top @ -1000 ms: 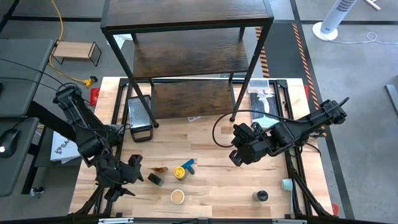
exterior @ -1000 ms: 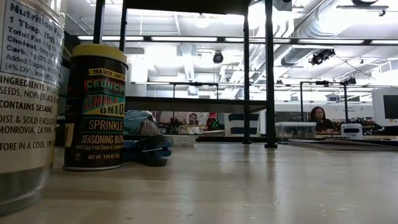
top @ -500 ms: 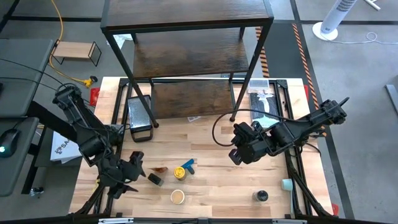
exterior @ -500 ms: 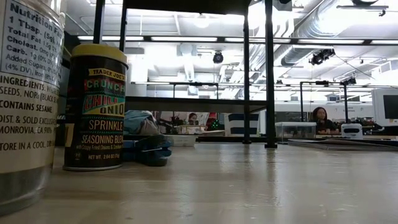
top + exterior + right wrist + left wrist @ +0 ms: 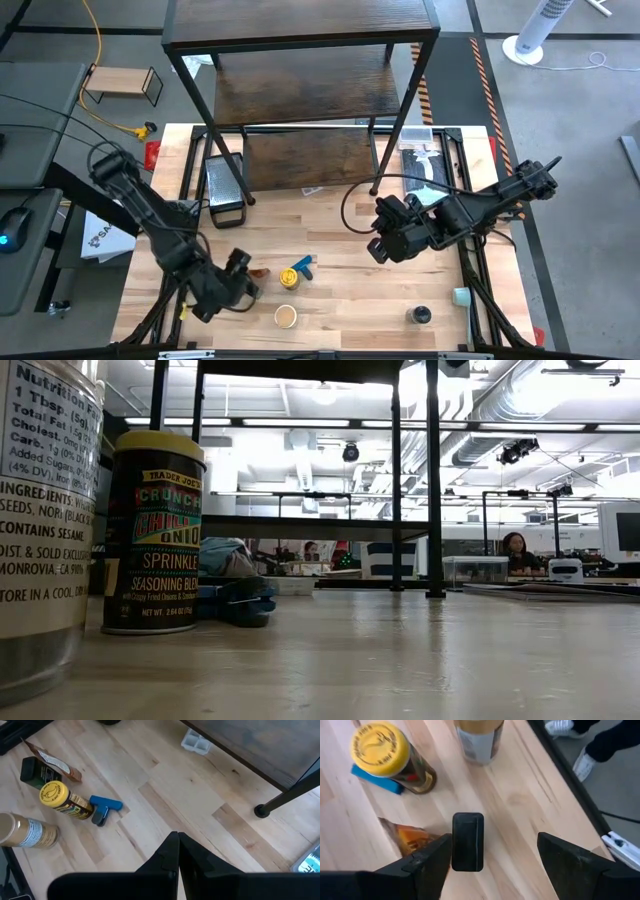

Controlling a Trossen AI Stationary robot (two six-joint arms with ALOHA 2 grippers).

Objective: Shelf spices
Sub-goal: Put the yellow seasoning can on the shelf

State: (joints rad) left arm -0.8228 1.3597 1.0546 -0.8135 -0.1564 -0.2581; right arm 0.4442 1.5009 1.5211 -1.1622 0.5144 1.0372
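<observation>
left fingers apart over small dark grey box | right fingers together | packet half-hidden

The high view looks straight down on the whole table. The low view sits at tabletop level, very near the yellow-lidded jar. Both wrist views angle down at the tabletop, sharing that jar and the small dark box.
</observation>
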